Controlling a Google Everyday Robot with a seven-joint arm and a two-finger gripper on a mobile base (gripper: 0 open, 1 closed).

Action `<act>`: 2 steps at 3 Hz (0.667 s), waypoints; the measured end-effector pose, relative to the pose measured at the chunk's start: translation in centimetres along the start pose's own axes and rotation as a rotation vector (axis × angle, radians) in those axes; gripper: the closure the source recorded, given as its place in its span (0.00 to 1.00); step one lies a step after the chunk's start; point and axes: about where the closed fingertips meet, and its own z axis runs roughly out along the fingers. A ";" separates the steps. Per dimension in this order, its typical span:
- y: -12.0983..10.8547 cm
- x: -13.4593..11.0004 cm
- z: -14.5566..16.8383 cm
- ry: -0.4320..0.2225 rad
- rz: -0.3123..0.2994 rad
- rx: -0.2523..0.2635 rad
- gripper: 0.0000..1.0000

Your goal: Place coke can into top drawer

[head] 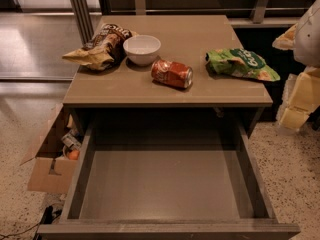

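Grip open on the pale gripper [300, 99] at the right edge. One red-orange metal coke can [172, 73], one white bowl [142, 49], two crinkled bags [100, 46] [242, 64]. One grey-brown wooden top drawer [165, 184], open.

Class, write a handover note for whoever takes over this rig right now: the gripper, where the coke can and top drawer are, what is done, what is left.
Gripper: at the right edge of the view, beside the cabinet and apart from the can.
Coke can: lying on its side on the cabinet top, between the white bowl and the green snack bag.
Top drawer: pulled open, can not in it.
Done: drawer open.
Left: grasp the can, carry it forward and down, release it in the drawer.
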 end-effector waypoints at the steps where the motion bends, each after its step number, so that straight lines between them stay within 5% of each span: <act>1: 0.0 -0.2 -0.1 0.000 -0.007 0.005 0.00; 2: 0.2 -1.2 -0.3 -0.014 -0.039 0.026 0.00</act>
